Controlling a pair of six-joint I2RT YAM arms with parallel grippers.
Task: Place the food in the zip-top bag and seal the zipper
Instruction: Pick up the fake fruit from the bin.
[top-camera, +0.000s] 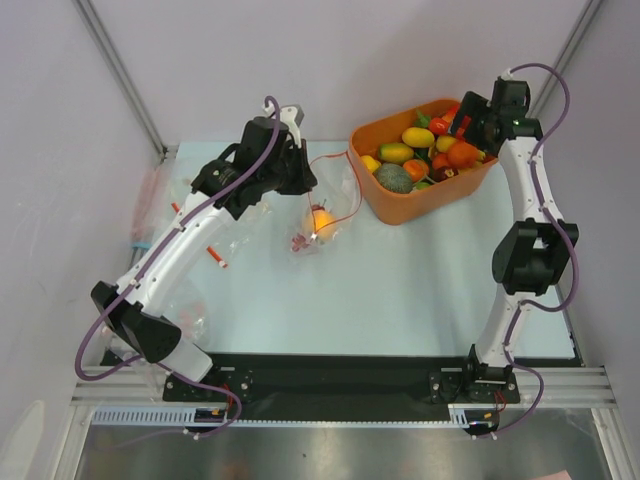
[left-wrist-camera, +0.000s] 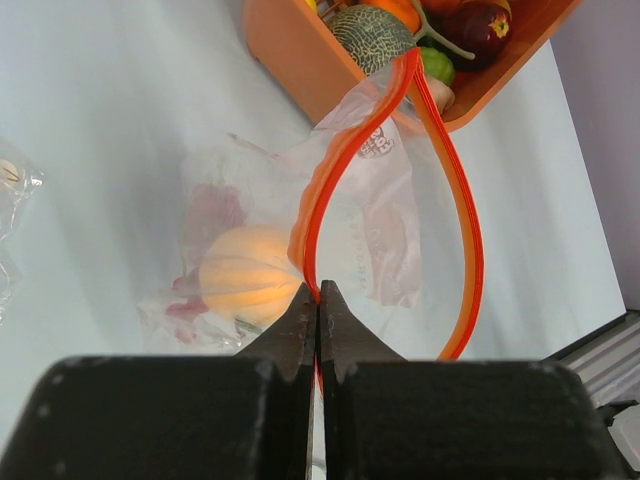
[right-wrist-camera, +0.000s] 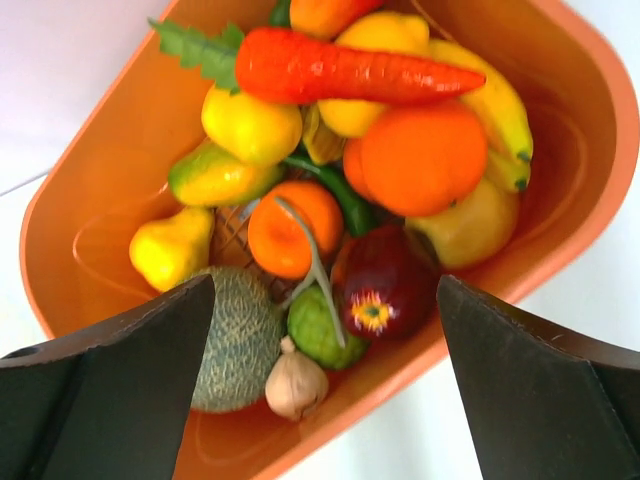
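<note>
Zip-top bag (top-camera: 318, 222) hangs crumpled over the table (top-camera: 400, 290), just left of the orange tub (right-wrist-camera: 90, 200). An orange fruit (left-wrist-camera: 248, 285) sits inside it, with something dark reddish beside that. Its zipper (left-wrist-camera: 312, 210) gapes in a loop, and my left claw (left-wrist-camera: 318, 305) is pinched tight on that strip. My right claw (right-wrist-camera: 325, 300) hangs over the tub, jaws spread wide and holding nothing, above the carrot (right-wrist-camera: 350, 70) and the other toy pieces.

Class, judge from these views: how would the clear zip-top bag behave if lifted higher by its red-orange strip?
Probably floppy: the zip-top bag hangs crinkled, and its zipper bows into a loop from the shut left gripper. Likely bottom-heavy: the orange fruit sits inside, so it may swing.
</note>
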